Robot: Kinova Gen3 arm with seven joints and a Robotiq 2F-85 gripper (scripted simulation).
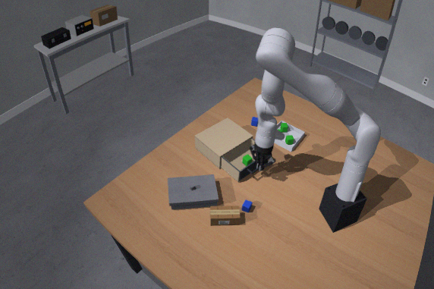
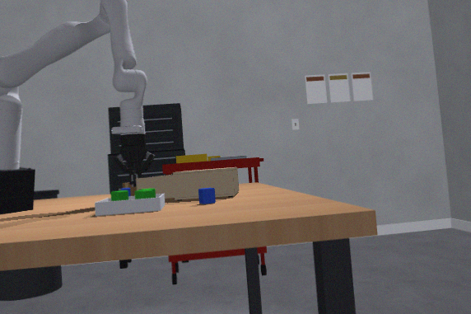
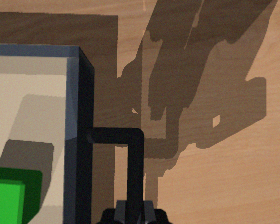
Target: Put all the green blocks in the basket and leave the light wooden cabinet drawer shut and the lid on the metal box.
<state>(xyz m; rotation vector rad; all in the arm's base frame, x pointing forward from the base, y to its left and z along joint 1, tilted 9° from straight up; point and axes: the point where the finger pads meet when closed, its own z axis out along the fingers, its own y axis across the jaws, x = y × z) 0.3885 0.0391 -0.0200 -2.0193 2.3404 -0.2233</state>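
High oblique top, level tableside exterior, close downward wrist; drawer [image 1: 240, 174] [image 3: 80, 135] shared by top and wrist.

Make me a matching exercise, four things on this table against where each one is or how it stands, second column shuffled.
1. Claw
2. Metal box's lid
3. Green block by the claw
4. Cabinet drawer

A. inside the drawer
B. pulled out
C. on its box
D. shut on the drawer handle

1-D, 2-C, 3-A, 4-B
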